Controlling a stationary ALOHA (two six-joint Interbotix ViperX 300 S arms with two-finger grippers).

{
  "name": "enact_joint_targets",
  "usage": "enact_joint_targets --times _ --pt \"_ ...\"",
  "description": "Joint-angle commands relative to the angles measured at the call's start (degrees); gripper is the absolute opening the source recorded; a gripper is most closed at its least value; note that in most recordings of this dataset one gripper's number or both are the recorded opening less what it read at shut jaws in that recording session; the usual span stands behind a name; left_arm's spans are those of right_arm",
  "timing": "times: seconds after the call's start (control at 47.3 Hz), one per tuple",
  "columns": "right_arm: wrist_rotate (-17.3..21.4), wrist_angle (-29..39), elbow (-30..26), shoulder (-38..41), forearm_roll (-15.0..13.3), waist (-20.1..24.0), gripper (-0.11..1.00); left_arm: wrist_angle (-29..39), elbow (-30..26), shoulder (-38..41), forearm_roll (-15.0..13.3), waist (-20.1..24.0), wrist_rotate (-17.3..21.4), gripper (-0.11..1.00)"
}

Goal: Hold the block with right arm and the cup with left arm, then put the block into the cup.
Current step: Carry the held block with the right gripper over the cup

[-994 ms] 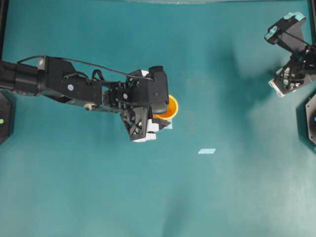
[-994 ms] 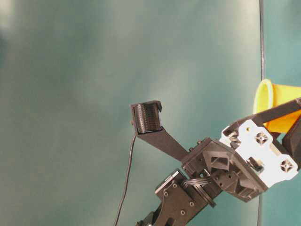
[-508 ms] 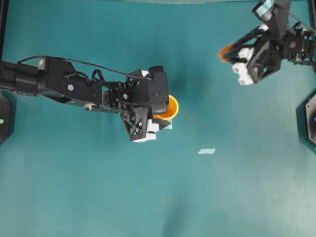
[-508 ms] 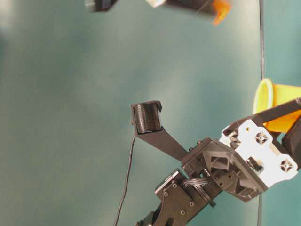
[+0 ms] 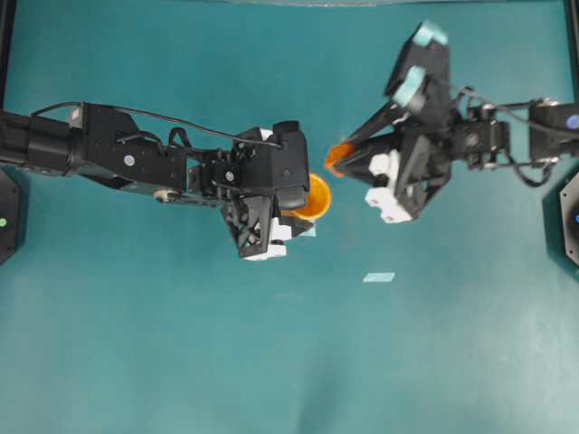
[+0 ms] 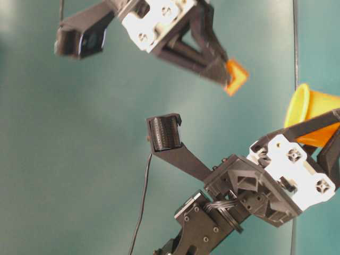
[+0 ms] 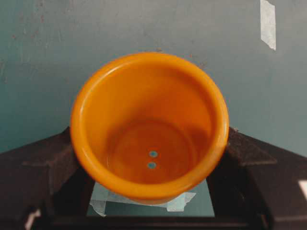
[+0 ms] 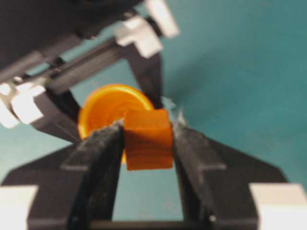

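The orange cup point(image 5: 317, 196) sits between the fingers of my left gripper point(image 5: 300, 206), which is shut on its sides. In the left wrist view the cup point(image 7: 148, 124) is empty, mouth toward the camera, with a black finger point(image 7: 41, 165) against each flank. At table level the cup point(image 6: 313, 119) leans with its rim turned toward the right arm. My right gripper point(image 5: 342, 158) is shut on the small orange block point(image 5: 339, 155), held in the air just right of the cup. The block point(image 8: 147, 139) is pinched between both pads, with the cup's mouth point(image 8: 108, 108) just beyond it.
A pale tape patch point(image 5: 379, 277) lies on the teal table right of and below the cup. More tape point(image 7: 144, 201) lies under the cup and a strip point(image 7: 268, 24) farther off. The left arm's links point(image 5: 127, 158) span the left half of the table.
The right arm has swung in from the far right edge to just beside the cup, carrying the block. The cup has tilted slightly in the left gripper; the left arm has stayed put.
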Motion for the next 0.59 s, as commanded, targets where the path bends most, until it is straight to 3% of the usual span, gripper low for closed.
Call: enact_joint_targets --times 0.0,0.233,0.571 --pt "-0.1 -0.5 -2.7 0.3 -0.1 0.8 0.39 -0.4 -0.9 -1.3 0.2 -0.2 0.2 0.62" --pt "-0.1 -0.3 -5.3 2.7 -0.1 2.5 0.39 -1.5 -0.9 -1.3 0.2 -0.2 0.4 0.62" --pt "-0.1 -0.1 -6.1 2.9 -0.1 2.6 0.39 -13.3 1.0 -1.5 0.4 -0.2 0.5 0.62"
